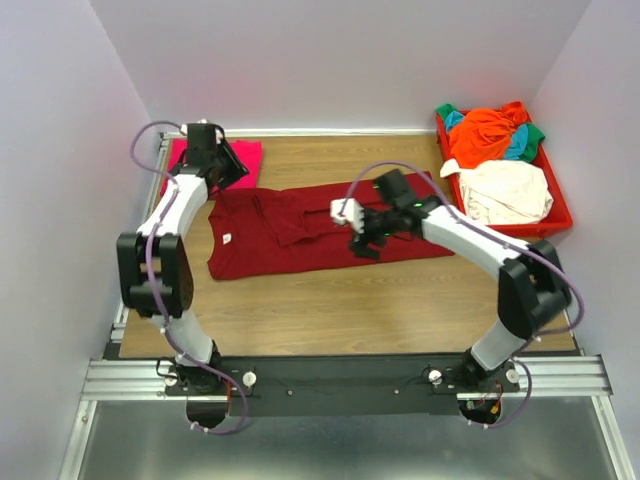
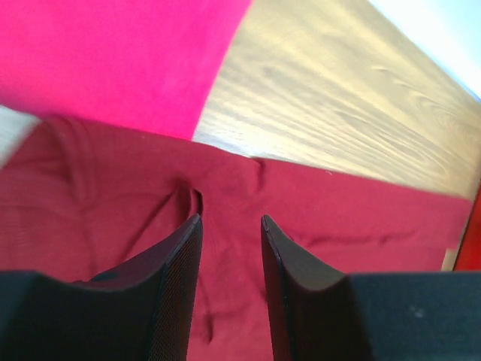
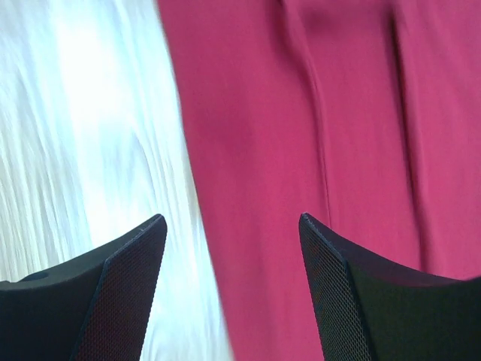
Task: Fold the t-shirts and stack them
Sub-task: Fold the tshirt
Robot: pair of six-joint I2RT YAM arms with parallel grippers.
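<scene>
From above, we see the maroon t-shirt [image 1: 300,230] lying left-to-right mid-table, the left gripper [image 1: 225,165] at its far-left corner and the right gripper [image 1: 365,240] over its right half; our left wrist view shows jaws slightly parted, empty above the cloth, and our right wrist view shows jaws wide, empty, straddling its edge.

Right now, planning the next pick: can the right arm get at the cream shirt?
Probably yes. The cream shirt lies uncovered at the near end of the tray, on that arm's side, and the right gripper hangs open and empty over the maroon shirt.
</scene>
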